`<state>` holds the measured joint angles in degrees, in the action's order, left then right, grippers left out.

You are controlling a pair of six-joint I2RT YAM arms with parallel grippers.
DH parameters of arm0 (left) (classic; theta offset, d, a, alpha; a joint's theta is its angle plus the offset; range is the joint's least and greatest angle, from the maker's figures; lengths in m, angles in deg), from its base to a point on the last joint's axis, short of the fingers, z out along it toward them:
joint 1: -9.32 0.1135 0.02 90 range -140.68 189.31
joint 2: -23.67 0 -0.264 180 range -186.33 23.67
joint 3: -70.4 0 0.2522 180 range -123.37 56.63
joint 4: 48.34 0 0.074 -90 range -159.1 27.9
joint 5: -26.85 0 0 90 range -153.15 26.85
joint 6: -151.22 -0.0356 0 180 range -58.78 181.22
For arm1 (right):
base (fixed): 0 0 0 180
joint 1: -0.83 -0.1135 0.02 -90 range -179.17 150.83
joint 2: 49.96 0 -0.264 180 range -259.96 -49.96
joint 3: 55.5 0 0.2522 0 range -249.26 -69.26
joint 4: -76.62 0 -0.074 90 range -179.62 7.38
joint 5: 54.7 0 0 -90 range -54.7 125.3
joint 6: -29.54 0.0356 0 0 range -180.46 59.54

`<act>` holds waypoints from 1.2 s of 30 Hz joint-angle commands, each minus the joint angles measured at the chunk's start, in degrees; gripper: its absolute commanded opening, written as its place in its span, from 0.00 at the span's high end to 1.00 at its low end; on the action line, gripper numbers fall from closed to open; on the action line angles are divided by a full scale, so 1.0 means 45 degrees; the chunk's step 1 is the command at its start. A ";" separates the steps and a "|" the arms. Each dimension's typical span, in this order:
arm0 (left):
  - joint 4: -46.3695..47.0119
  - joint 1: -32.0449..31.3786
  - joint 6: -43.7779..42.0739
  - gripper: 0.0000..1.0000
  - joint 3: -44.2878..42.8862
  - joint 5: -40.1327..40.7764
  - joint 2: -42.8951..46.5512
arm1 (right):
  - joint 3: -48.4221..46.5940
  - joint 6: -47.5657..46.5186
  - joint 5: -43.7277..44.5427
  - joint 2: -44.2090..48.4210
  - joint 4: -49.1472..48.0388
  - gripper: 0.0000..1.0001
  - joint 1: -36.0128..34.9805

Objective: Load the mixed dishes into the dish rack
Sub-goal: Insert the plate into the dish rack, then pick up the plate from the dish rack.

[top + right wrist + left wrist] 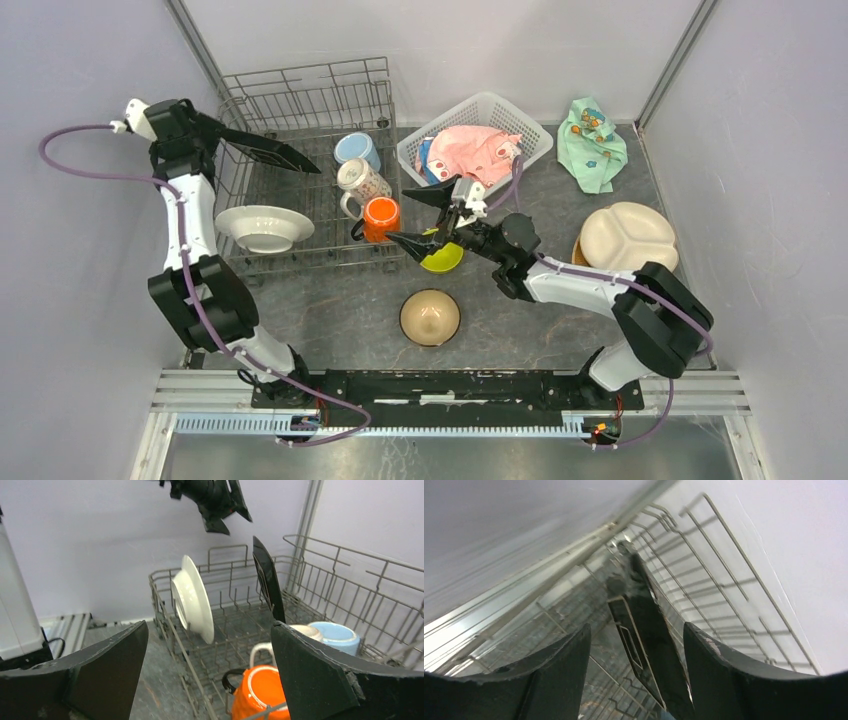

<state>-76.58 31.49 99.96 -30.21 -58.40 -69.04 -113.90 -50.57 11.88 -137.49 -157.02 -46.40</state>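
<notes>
Left gripper (228,133) open at upper left, hovering clear of the upright dark square plate (272,151) (gaps both sides in wrist view). Dish rack (300,100) holds that plate, white plate (262,228) and mugs (362,182). Right gripper (397,217) wide open mid-frame, empty, beside the lime-green bowl (443,260).
</notes>
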 commanded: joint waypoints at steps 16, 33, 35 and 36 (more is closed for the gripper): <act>-0.1588 -0.0059 0.3173 0.22 -0.2964 0.2572 -0.2995 | -0.1918 -0.2978 0.0563 0.0556 0.5056 0.02 -0.0265; -0.3238 -0.0383 0.4440 0.86 -0.4369 0.3254 -0.3512 | -0.2179 -0.3845 0.0860 0.0344 0.5750 0.02 -0.0797; -0.3534 -0.0405 0.4687 0.92 -0.4435 0.3291 -0.3235 | -0.2117 -0.3962 0.0862 0.0404 0.5782 0.02 -0.0795; -0.3717 -0.0412 0.4811 0.94 -0.4475 0.3281 -0.3111 | -0.2074 -0.4008 0.0863 0.0434 0.5797 0.02 -0.0795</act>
<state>-86.59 29.59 118.10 -47.92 -44.63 -86.44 -121.31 -66.84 15.08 -135.78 -130.61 -49.72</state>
